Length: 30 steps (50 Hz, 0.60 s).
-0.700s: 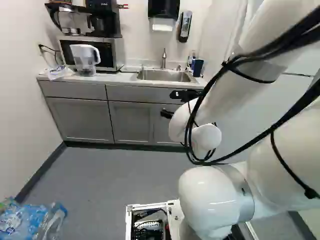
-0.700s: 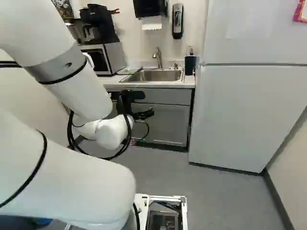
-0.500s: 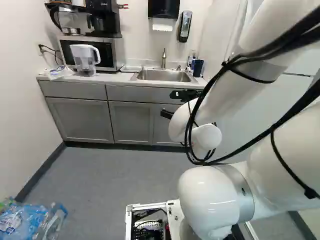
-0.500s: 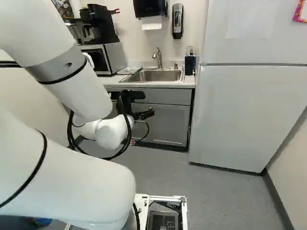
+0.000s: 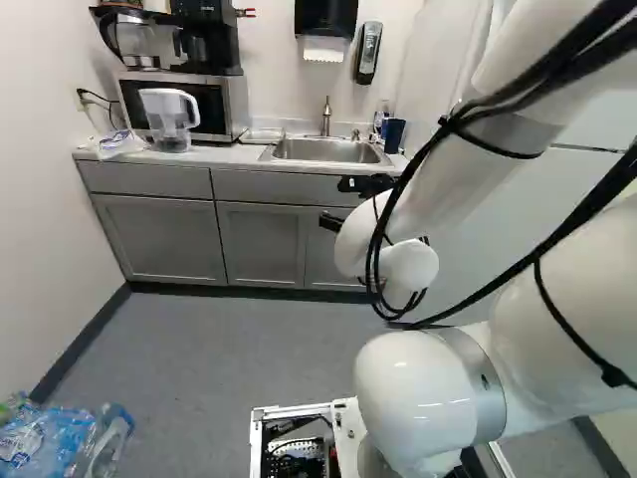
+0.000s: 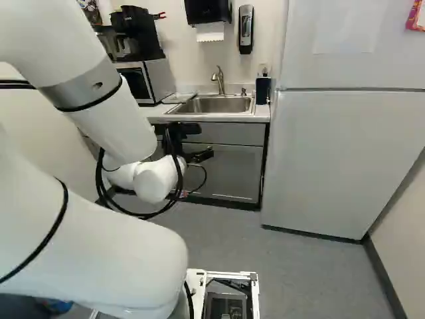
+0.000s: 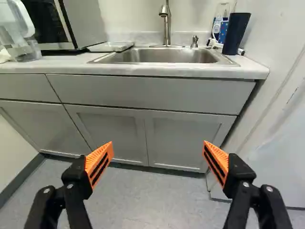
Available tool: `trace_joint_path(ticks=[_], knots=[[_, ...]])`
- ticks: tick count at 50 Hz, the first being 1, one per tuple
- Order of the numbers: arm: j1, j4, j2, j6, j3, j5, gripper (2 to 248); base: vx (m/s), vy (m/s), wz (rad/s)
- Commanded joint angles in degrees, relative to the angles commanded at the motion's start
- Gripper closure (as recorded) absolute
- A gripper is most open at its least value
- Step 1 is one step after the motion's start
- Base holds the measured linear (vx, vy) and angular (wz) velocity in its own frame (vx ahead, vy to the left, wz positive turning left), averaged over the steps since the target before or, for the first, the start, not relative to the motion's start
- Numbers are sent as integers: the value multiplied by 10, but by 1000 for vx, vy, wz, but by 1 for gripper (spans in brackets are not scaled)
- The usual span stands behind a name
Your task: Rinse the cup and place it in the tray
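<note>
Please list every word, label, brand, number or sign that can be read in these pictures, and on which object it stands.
None can be read.
Too small and blurred: the label on the clear bottle beside the tall dark blue cup.
Too blurred: print on the blue plastic-wrapped bottles on the floor.
Cut off, no words readable: the pink-edged sheet on the white refrigerator.

One dark blue tapered cup (image 7: pixel 236 34); one flat white rectangular tray (image 7: pixel 110 46); one rectangular stainless-steel sink (image 7: pixel 162 56); one slim metal faucet (image 7: pixel 165 26); one clear-and-white plastic pitcher (image 5: pixel 169 115); one boxy silver-and-black microwave (image 5: pixel 238 106); one black wall-mounted paper-towel dispenser (image 5: pixel 325 17); three grey panelled cabinet doors (image 7: pixel 178 138).
</note>
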Motion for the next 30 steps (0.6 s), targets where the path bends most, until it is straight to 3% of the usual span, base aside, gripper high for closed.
trace_joint_path(ticks=[30], knots=[[3, 0, -21, 0, -62, -4, 3, 0, 0, 0]])
